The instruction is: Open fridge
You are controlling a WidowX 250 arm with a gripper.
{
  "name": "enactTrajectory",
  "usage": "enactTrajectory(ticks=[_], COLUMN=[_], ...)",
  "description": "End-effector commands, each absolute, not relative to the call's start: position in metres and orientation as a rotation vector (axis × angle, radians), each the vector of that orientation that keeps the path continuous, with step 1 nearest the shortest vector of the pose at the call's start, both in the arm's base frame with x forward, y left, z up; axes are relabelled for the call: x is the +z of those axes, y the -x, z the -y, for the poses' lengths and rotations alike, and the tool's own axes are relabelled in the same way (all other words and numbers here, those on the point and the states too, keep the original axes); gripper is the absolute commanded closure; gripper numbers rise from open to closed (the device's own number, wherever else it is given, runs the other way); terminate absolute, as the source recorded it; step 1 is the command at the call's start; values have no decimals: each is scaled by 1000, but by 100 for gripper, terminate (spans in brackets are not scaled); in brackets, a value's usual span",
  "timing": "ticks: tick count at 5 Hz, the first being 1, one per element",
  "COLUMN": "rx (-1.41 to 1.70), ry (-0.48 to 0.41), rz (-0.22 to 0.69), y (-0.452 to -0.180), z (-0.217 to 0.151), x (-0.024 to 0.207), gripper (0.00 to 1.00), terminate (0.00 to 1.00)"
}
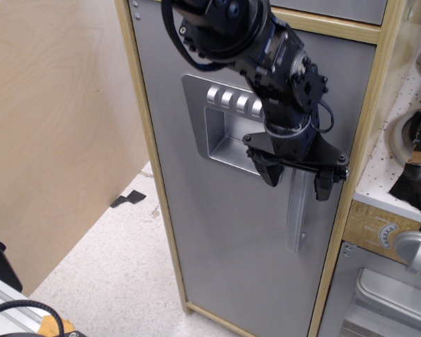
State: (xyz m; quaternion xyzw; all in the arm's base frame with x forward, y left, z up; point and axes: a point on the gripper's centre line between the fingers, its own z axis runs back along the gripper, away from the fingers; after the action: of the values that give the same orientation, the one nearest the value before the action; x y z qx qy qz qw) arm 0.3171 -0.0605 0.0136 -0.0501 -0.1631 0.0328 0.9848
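The fridge [224, 239] is a tall wooden cabinet with a flat grey door. Its silver vertical bar handle [296, 217] runs down the door's right side. A recessed silver dispenser panel [221, 130] with a row of buttons sits left of the handle. My black gripper [298, 179] is open, with one finger left of the handle's upper part and one right of it. The fingers straddle the bar without clamping it. The door looks flush in its frame. The arm hides the top of the handle.
A low grey oven [389, 288] with a round knob [414, 249] stands at the lower right. A white speckled stovetop with round burners is at the right. A plywood panel [56, 133] stands on the left, with speckled floor [119, 281] below.
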Motion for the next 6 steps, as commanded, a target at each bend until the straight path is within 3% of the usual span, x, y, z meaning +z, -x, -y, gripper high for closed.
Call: enactTrajectory(ticks=[1, 2, 3, 6], rx=[92, 110, 102, 183], ry=[85, 83, 80, 61], rz=[466, 464, 460, 275], y=[-331, -335, -335, -279], z=[60, 60, 59, 53], x=[20, 20, 19, 29], gripper=[0, 0, 100, 100], terminate=[0, 0, 0, 0])
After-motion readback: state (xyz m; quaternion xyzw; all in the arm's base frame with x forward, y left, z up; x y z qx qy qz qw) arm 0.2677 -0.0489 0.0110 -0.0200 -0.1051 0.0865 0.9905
